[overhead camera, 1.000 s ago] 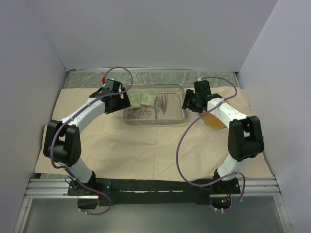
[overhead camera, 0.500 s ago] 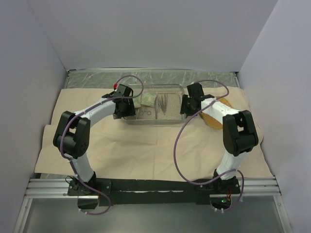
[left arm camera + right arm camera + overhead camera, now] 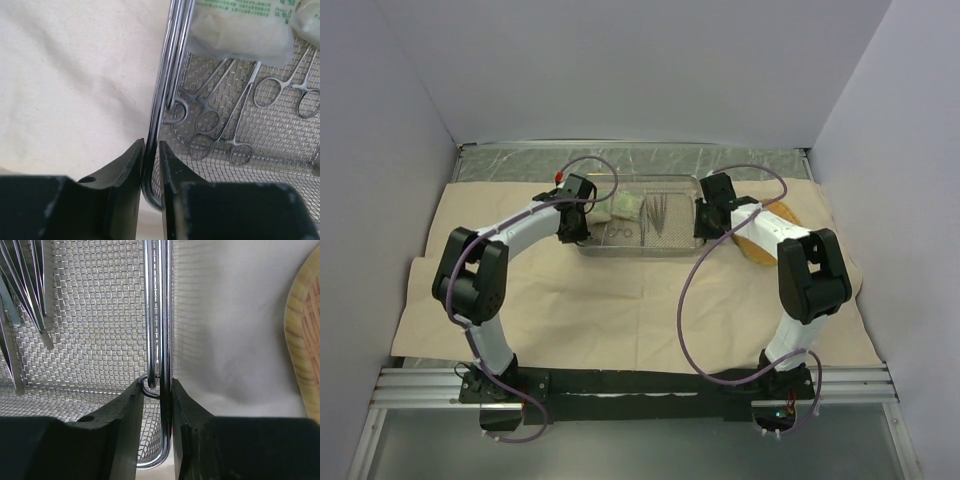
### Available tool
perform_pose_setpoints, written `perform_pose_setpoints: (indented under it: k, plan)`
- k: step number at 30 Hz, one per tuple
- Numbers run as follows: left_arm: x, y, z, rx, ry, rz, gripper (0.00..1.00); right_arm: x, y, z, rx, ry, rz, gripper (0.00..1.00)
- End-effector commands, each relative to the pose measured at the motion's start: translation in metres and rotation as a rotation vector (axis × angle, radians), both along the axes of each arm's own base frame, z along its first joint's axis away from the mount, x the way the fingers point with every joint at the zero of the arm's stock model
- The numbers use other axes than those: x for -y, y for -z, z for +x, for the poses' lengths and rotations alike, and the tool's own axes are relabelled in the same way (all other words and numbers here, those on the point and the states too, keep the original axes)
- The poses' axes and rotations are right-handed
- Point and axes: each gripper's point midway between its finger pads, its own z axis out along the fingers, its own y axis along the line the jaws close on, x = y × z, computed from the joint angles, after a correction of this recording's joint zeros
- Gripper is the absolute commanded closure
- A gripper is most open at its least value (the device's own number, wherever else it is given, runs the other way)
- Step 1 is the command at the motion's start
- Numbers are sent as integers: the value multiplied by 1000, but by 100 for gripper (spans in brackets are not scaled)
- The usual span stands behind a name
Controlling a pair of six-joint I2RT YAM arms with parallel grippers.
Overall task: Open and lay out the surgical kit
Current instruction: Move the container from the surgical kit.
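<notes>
Clamped narrow on the tray at both short ends: left gripper pinching the left rim wire, right gripper pinching the right one. Inside on the mesh, forceps, tweezers and 2 green-white packets. Beneath everything, beige cloth. Close beside the right arm, clear of the tray, an orange pad.

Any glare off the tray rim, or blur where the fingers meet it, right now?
Left wrist view: glints run along the wire-mesh tray rim, mesh and forceps are sharp, left gripper is dark with little detail. Right wrist view: a bright streak on the rim, right gripper nearly black. Top view: soft, even light, but the tray contents are small and hard to resolve.
</notes>
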Motion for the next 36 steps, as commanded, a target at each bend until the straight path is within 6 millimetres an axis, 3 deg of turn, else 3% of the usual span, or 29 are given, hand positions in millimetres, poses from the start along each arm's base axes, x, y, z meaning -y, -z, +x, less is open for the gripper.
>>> perform_pose_setpoints:
  k: [1,6,15,17,19,23,25,26,32,35,36]
  plan:
    - [7,-32,-11,61,27,-12,76,-2,-38,-11,75,20,10,94]
    - [6,-46,-36,71,42,-2,75,-6,-44,-39,70,-7,5,95]
    - [-1,-18,-102,-59,59,-26,71,-6,-17,-80,-16,-23,10,94]
    - [1,-19,-107,-60,67,-38,67,-9,-16,-84,-25,-29,29,90]
    - [0,-17,-110,-65,70,-35,64,-10,-16,-85,-26,-25,38,75]
    - [9,-18,-116,-74,111,-69,59,-10,-25,-79,-11,-31,25,61]
    - [9,-22,-115,-60,111,-68,54,-6,-33,-72,11,-21,-4,53]
    - [7,-24,-112,-47,101,-60,44,-4,-38,-67,23,-13,-11,50]
    - [1,-64,-71,103,31,-44,19,-3,-58,-57,72,14,7,31]
    - [-8,-71,-46,157,-2,-28,16,4,-66,-50,106,50,17,23]
    - [-10,-64,-40,146,-4,-16,16,7,-68,-47,114,66,21,22]
